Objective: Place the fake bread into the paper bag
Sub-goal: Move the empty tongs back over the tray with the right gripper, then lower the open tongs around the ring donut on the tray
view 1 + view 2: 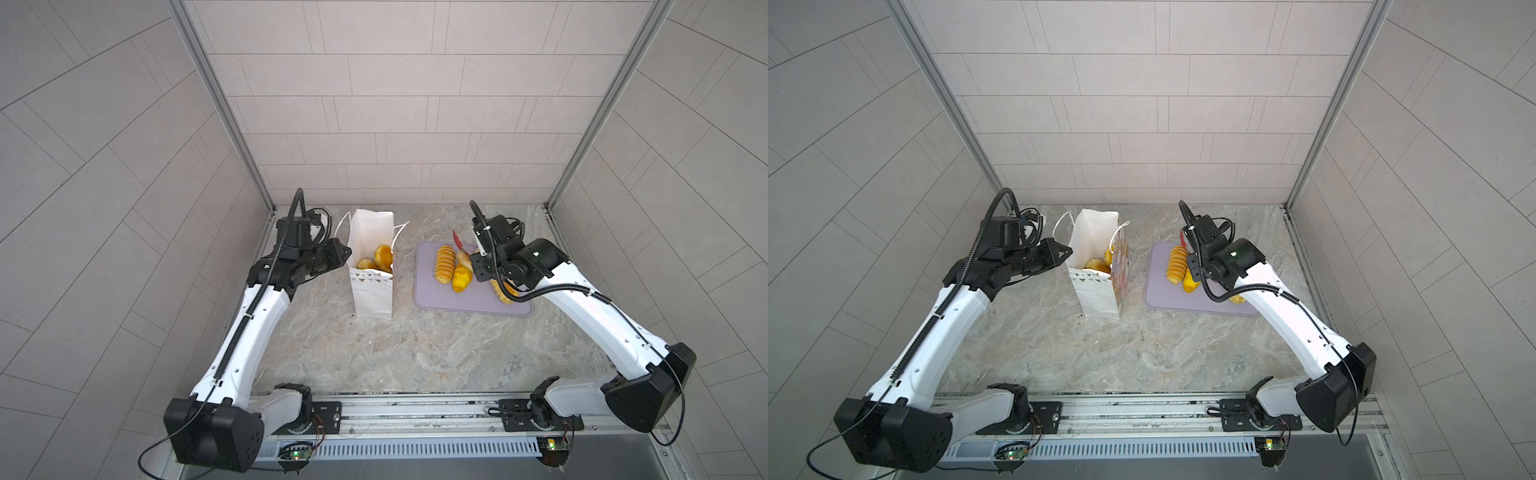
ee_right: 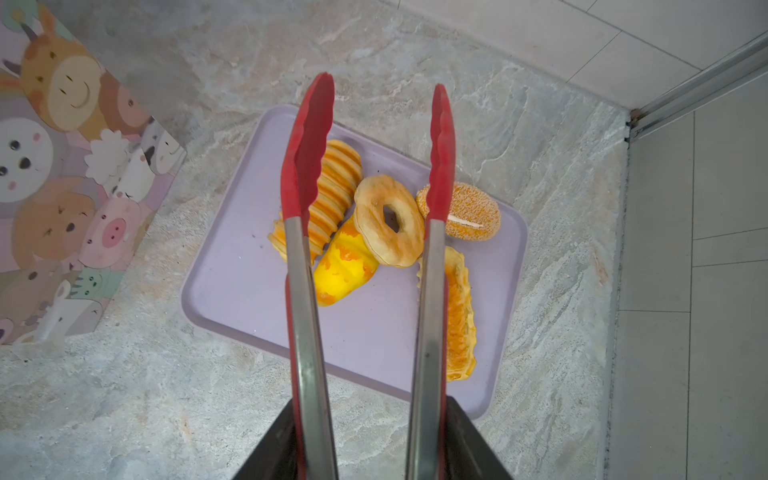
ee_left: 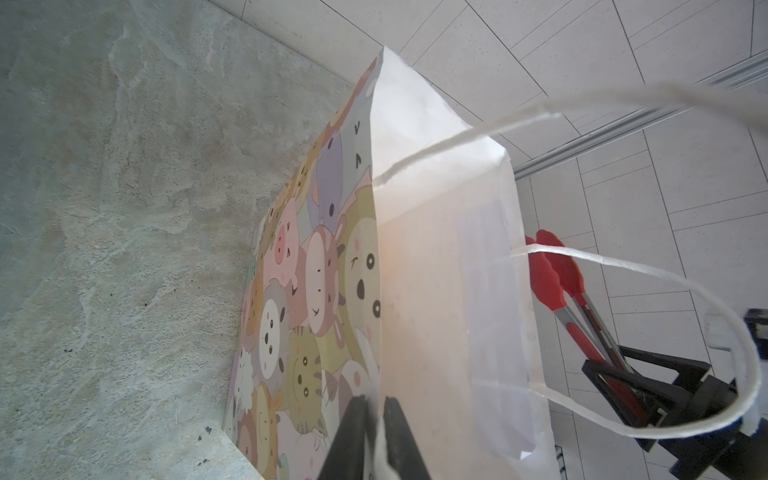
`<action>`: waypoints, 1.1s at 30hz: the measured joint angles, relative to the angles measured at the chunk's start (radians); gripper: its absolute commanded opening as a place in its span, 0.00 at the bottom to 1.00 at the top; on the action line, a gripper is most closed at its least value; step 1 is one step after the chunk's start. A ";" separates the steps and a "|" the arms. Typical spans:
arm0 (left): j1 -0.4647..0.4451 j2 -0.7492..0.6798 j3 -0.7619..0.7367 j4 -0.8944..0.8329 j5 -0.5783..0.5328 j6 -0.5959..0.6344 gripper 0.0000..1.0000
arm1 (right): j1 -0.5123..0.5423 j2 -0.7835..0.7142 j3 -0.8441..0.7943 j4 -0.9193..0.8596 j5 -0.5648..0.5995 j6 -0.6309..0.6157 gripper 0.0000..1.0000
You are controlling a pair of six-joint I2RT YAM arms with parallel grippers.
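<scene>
Right wrist view, bottom of the frame: the right fingers [image 2: 270, 453] are clenched on the steel handles of the red-tipped tongs [image 2: 307, 166]. The tong tips stand apart, with nothing between them. Beyond them, in the middle of the frame, the lilac tray [image 2: 232, 291] lies on the counter [image 2: 124, 395]. It carries at least 5 pieces of the fake bread [image 2: 332, 208]: a ridged loaf [image 2: 338, 174], a glossy yellow roll [image 2: 345, 270], a ring bread [image 2: 388, 241] leaning on these 2, a seeded bun [image 2: 469, 212] and a crimped pastry [image 2: 459, 320].

I judge them light and a little soft. The yellow roll looks slippery, so a hold across its narrow middle seems safer. The ring bread lies on top and should be the easiest to take first.

At the left edge stands the paper bag [image 2: 62, 187], near the tray but apart from it. In the left wrist view, at the bottom of the frame, the left fingers [image 3: 351, 432] pinch the bag's thin wall. Such paper probably bends and tips easily, so this hold matters. In a top view, 2 breads [image 1: 382, 255] lie inside the bag.
</scene>
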 measured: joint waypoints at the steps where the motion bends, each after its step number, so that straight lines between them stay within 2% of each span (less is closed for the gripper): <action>1: 0.000 0.000 0.000 0.000 0.001 0.000 0.13 | 0.000 0.016 0.000 -0.005 -0.001 -0.005 0.51; 21: 0.000 0.000 0.000 0.000 0.021 0.004 0.14 | -0.002 0.211 0.021 -0.048 0.061 -0.043 0.52; 33: 0.000 0.000 -0.005 0.002 0.025 0.008 0.13 | -0.004 0.294 0.065 -0.061 0.100 -0.048 0.48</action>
